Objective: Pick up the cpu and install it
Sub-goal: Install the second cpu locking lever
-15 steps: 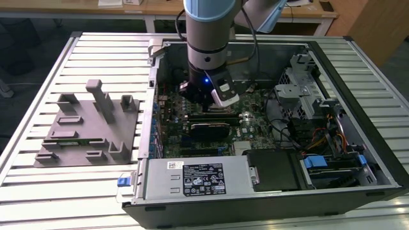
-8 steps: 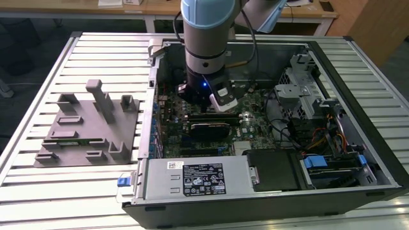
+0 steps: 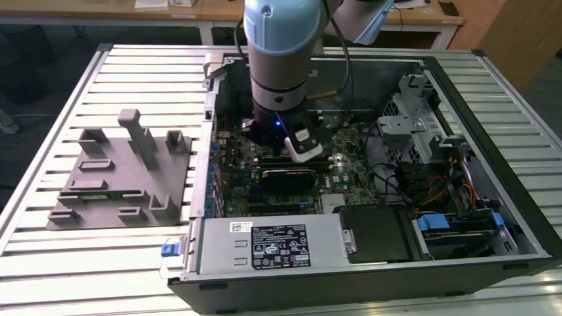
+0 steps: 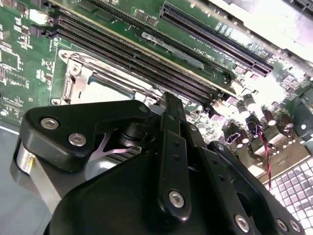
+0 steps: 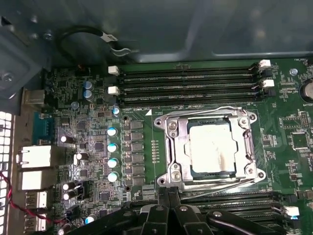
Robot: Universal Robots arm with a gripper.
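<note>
Matt silvery metal cpu (image 5: 210, 149) in glossy steel socket frame (image 5: 174, 147)

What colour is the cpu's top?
Silvery-white, seated in its socket; the cpu shows best in the first wrist view.

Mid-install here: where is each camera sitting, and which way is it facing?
Exterior view: off the arm, high over the table, looking down into the open computer case; the arm reaches into it.
First wrist view: on the arm, facing the motherboard, with the cpu lying inside the socket frame; the end effector edges in.
Second wrist view: on the arm, close behind the end effector, facing the board across its black links.
Shared: both wrist views show the memory slots and the socket frame.
</note>
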